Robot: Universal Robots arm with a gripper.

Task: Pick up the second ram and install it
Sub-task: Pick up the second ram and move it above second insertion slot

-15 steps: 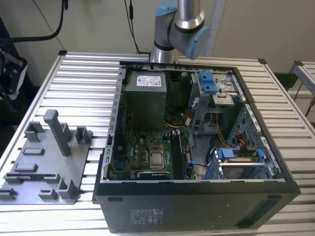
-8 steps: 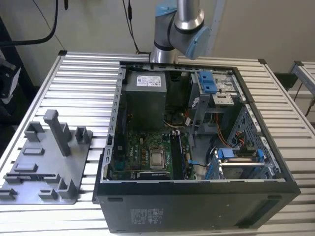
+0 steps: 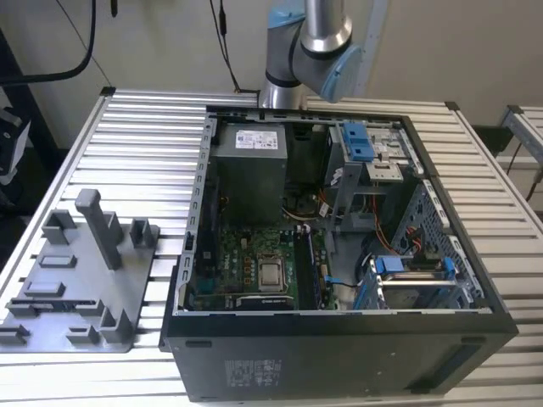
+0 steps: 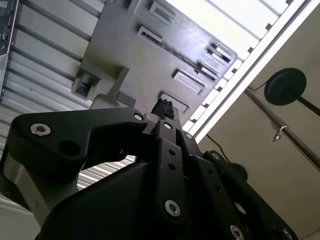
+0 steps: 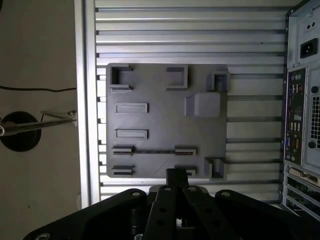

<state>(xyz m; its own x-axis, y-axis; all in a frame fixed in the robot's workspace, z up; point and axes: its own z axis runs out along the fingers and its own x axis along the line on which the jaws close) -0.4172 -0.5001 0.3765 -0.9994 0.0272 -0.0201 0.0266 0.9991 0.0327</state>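
The hand (image 5: 176, 176) hangs over the grey tray (image 5: 160, 117) with its fingertips together and nothing between them, as both wrist views show. The second ram (image 5: 154, 151) is on the tray below and just ahead of the fingertips. It shows as a thin dark strip, seemingly standing on its long edge between two end holders (image 5: 123, 150).

The step in hand looks like the approach for the pick. To do it well, the fingers would have to part before they reach the stick. They should then line up to close across its two flat faces at mid-length, clear of both holders, and come down straight so the board is not tipped or bent.

The ram's long axis runs parallel to the slats of the desk (image 5: 160, 20). One end points toward the computer case (image 5: 302, 100) and the other toward the desk's outer edge.
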